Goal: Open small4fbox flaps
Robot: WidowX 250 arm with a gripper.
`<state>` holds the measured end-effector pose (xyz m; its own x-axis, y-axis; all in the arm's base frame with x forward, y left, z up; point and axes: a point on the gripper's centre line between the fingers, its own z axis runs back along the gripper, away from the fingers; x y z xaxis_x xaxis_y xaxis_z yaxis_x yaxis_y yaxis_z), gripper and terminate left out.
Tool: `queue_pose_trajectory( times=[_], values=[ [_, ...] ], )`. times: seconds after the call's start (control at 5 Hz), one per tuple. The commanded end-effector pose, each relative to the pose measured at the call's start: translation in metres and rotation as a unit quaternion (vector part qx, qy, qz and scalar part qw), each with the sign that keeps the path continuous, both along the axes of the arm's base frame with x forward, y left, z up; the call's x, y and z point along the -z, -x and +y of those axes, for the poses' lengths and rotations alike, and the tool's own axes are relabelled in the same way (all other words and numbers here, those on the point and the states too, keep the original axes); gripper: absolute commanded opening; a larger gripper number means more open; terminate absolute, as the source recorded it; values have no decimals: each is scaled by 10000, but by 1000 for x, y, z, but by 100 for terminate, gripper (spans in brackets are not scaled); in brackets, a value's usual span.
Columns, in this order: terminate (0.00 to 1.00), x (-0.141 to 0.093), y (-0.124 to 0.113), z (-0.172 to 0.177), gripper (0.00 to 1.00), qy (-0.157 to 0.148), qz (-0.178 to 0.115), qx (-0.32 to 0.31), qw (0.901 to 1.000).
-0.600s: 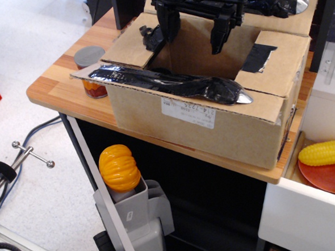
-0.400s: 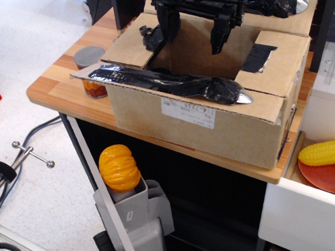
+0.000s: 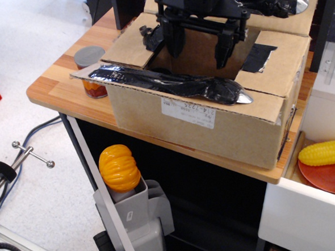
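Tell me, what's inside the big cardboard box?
Through the opening in the small4fbox only brown inner cardboard wall and shadow show. The open gripper hangs over the hole and blocks part of it, and the flaps cover the rest, so the bottom is hidden.

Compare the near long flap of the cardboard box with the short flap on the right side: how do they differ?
The near long flap spans the box's front edge; the right short flap covers only one end. Crumpled glossy black tape runs nearly the full length of the near long flap; the right short flap carries only a small flat black patch at its inner edge. Both are brown cardboard and lie roughly flat.
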<state>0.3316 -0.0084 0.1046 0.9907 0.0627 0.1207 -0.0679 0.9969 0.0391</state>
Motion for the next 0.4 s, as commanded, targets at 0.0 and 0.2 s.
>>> queue_pose_trajectory(
  times=[0.0, 0.2],
  values=[
    [0, -7, -9, -9, 100, 184, -205, 192, 9994],
    [0, -9, -9, -17, 100, 369, -328, 375, 9981]
  ],
)
